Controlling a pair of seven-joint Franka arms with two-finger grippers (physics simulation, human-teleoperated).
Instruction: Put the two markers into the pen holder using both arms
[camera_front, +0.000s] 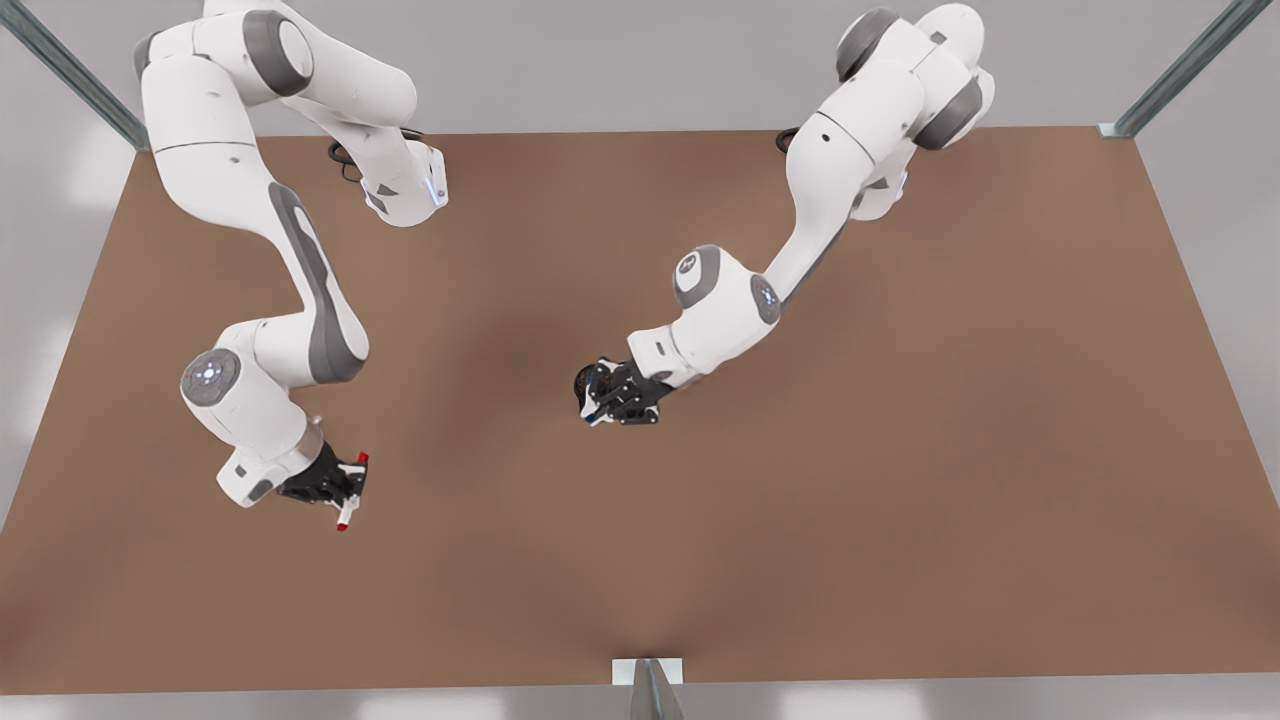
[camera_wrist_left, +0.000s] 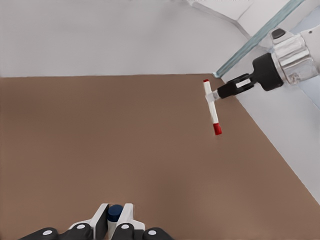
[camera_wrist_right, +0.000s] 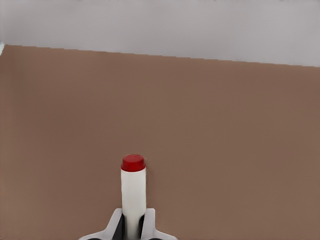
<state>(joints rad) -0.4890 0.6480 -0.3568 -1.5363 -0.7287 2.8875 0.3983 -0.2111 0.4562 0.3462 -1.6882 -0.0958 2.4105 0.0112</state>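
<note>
**Brown bench, two markers held, holder half hidden**

Brown bench carries two white arms in the front view. On that view's left, the right gripper is closed on the red marker, held clear of the surface; both red ends show, the middle of the barrel is masked by the fingers. Near the centre, the left gripper sits over the pen holder, a dark round shape mostly covered by the gripper. The blue marker shows there as a small blue and white fleck.

In the left wrist view, the left gripper clamps the blue marker, seen end-on; its barrel is partly hidden. Farther off, the right gripper grips the red marker crosswise.

In the right wrist view, the right gripper pinches the red marker; its lower part is cut off.

Count: two arms, two markers, one holder.
</note>
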